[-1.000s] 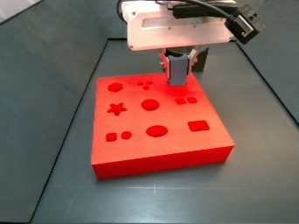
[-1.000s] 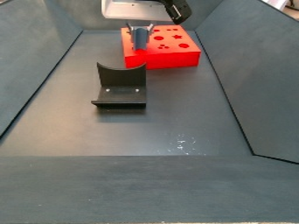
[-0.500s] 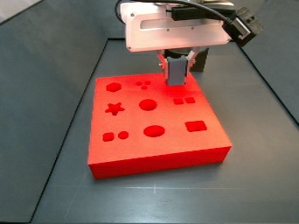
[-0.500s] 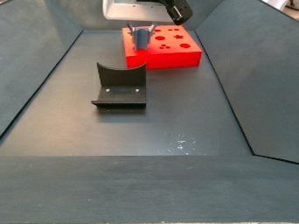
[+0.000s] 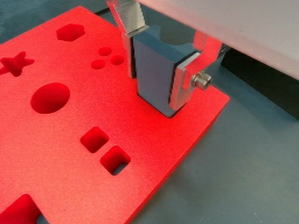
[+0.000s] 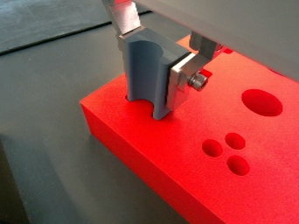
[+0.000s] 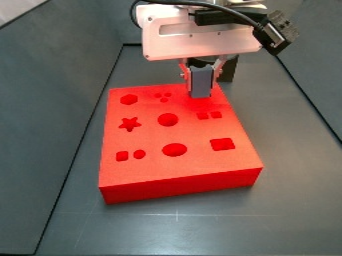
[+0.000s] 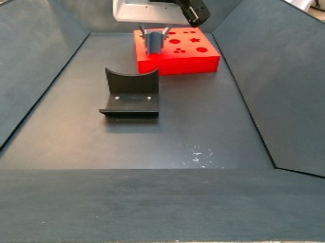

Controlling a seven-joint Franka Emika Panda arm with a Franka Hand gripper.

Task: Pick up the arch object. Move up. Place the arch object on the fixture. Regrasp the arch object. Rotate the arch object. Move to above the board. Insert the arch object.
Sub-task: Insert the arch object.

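Note:
My gripper (image 5: 158, 66) is shut on the arch object (image 5: 155, 77), a slate grey-blue block held upright between the silver fingers (image 5: 187, 80). Its curved groove shows in a wrist view (image 6: 142, 79). Its lower end meets the red board (image 5: 70, 118) at a notch by the board's edge (image 6: 152, 149); how deep it sits I cannot tell. In both side views the gripper (image 7: 201, 80) (image 8: 154, 40) stands over the board's (image 7: 201, 172) (image 8: 191, 63) end. The fixture (image 8: 129, 92), a dark block with a curved dip, stands apart on the floor.
The board has star (image 7: 131, 125), circle (image 7: 168, 119), oval (image 7: 177, 150) and square (image 7: 226, 145) holes. Dark sloping walls (image 8: 51, 85) enclose the grey floor (image 8: 191, 123). A black camera (image 7: 275, 30) juts from the wrist.
Almost nothing. My gripper still holds the arch object at the same spot over the board's end, with at most a very slight shift.

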